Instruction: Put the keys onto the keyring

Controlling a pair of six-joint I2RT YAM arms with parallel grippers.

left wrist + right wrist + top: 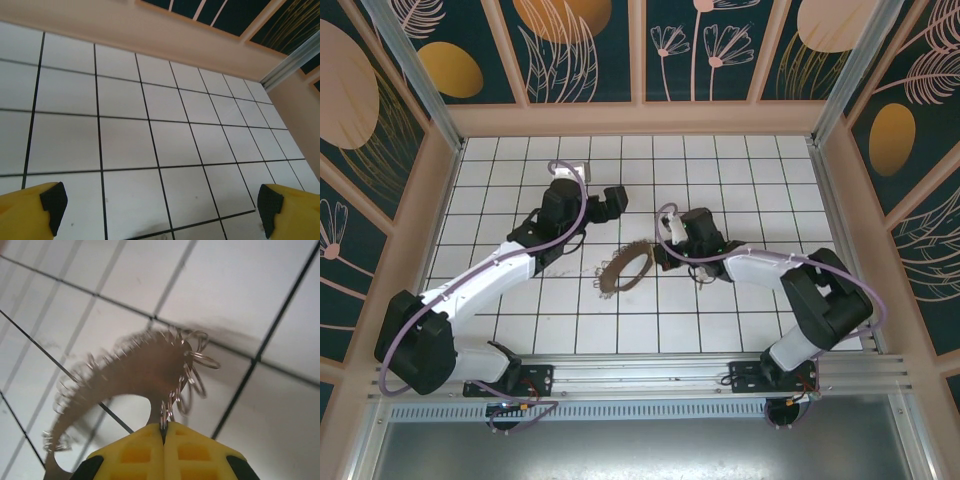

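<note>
No writing, label, brand mark or number can be read anywhere. The wall panels (570,40) carry drawn leaves and discs without words, and the tiled bench (720,330) bears only a plain black grid.
</note>
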